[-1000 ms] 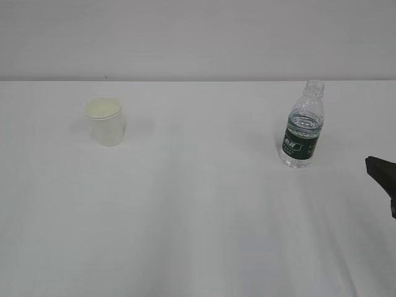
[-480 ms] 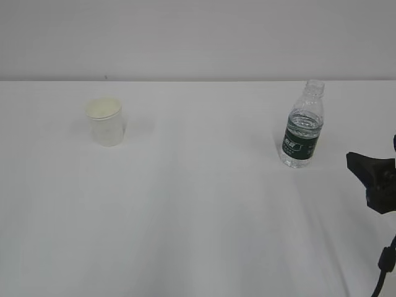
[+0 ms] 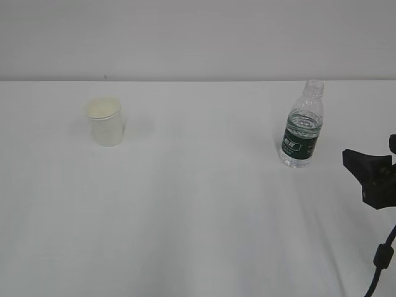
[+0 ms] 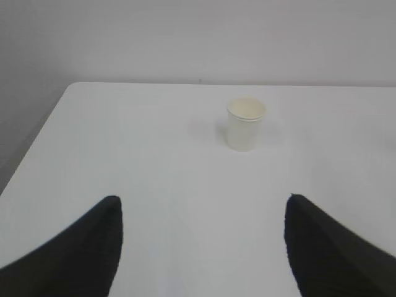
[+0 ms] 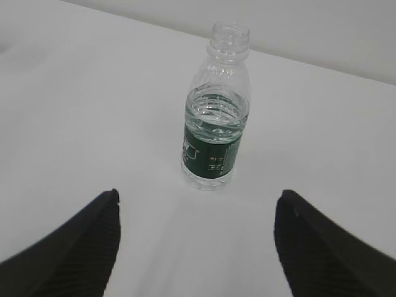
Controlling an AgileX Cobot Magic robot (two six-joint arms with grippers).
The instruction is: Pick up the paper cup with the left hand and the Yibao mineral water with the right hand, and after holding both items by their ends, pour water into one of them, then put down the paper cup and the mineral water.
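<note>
At the near right edge of the worktop (image 3: 198, 235), the right hand (image 3: 370, 176) is seen entering the exterior view, well above the surface and a gap to the right of the Yibao mineral water (image 3: 302, 127), with its thin black cable (image 3: 378, 266) trailing down. In the right wrist view its two black fingers (image 5: 74, 241) are spread wide and released, nothing between them, and the bottle is framed upright in the middle of the gap; this alignment is judged to serve a straight approach for a grasp. The water (image 5: 216, 114) is seen reaching the shoulder above the dark green label, and the neck is capless, so an upright hold is judged necessary until pouring.

The left hand (image 4: 201, 247) is not seen in the exterior view; in its own wrist view the gripper is likewise released and empty, and the paper cup (image 4: 246, 124) is well ahead of it, right of centre. The cup is stood upright, mouth up, towards the far left of the worktop, well apart from the bottle at the far right, so each item is left on the side of the arm meant to take it
</note>
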